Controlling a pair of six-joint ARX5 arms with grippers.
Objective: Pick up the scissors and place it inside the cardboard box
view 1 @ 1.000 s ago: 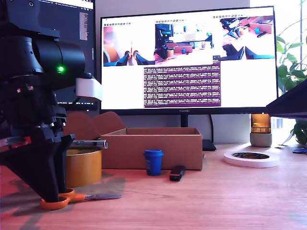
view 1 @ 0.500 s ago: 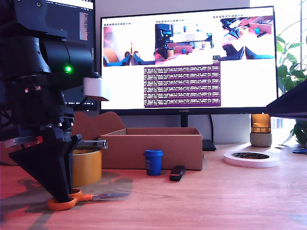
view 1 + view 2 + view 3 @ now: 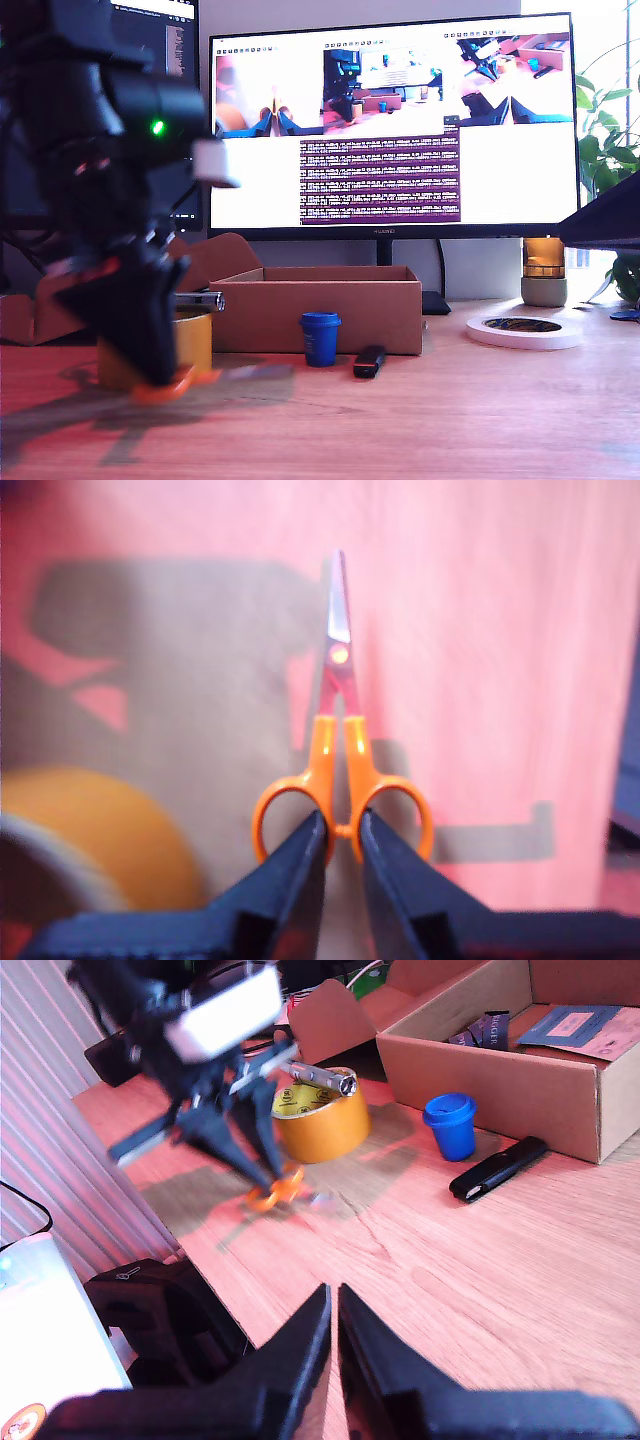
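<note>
My first hand [image 3: 340, 832] is clamping the scissors [image 3: 340, 765] by the orange loop handles, holding them just off the bench [image 3: 450, 420] beside the tape roll [image 3: 190, 340], at the exterior view's left of the cardboard box [image 3: 320, 310]. My second hand [image 3: 334, 1305] is hovering with its jaws together, holding nothing.

One scissors [image 3: 340, 765], one cardboard box [image 3: 315, 312], two tape rolls [image 3: 185, 335] [image 3: 524, 331] (one white).

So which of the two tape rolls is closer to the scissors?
The yellow-brown tape roll, right behind the scissors my first gripper holds. The white tape roll lies flat, far off at the exterior view's right.
</note>
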